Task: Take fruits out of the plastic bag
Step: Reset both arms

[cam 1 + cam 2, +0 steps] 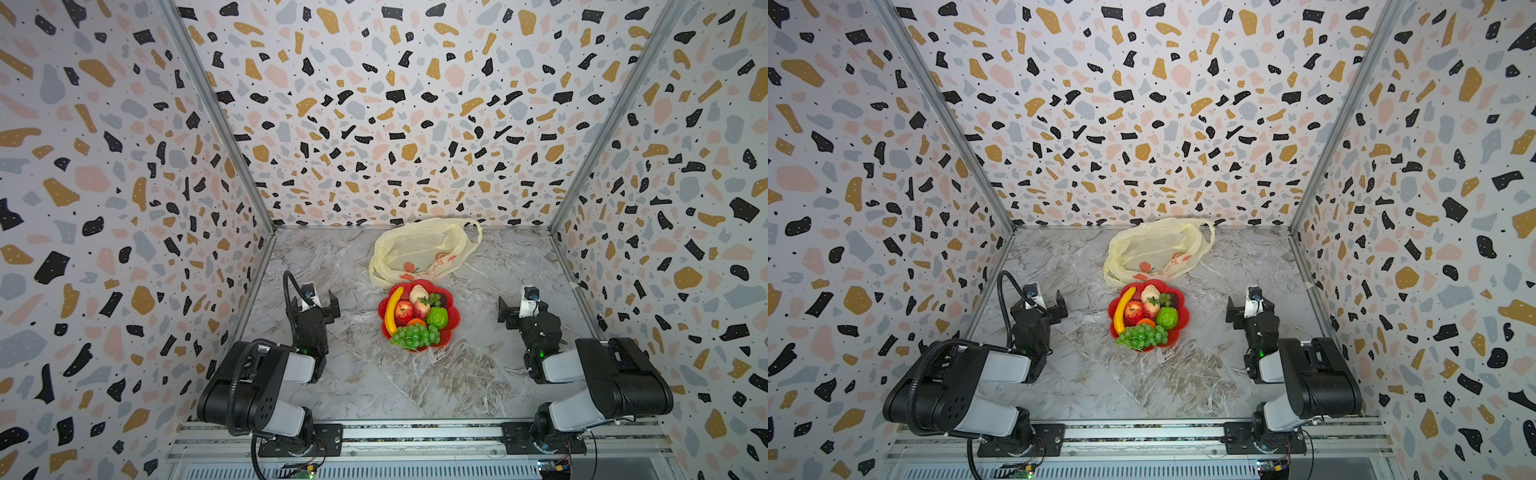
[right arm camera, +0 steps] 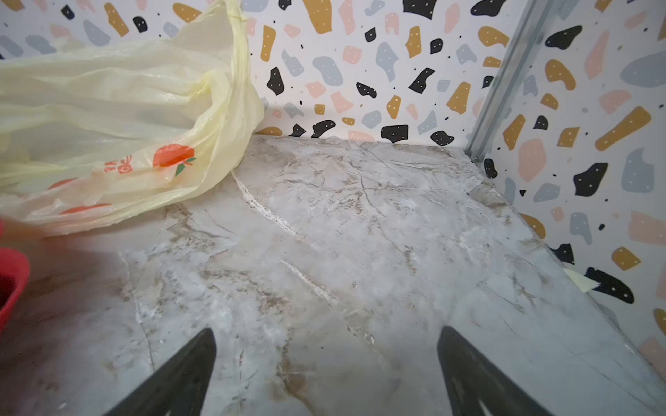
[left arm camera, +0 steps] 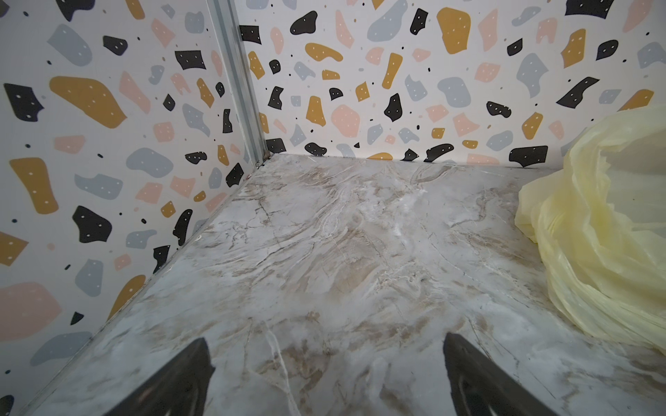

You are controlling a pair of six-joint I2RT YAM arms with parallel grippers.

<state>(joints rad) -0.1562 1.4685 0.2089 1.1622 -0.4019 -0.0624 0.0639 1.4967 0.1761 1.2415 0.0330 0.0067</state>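
Left gripper (image 3: 326, 338) gapes near crinkly plastic bag (image 3: 605, 234).

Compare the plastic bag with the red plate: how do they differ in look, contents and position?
The plastic bag is pale yellow, translucent and crumpled; the plate is solid red with a scalloped rim. The plastic bag shows no fruit inside; the plate is heaped with the fruits. The plastic bag lies nearer the back wall; the plate sits in front of it. Both rest on the marble table.
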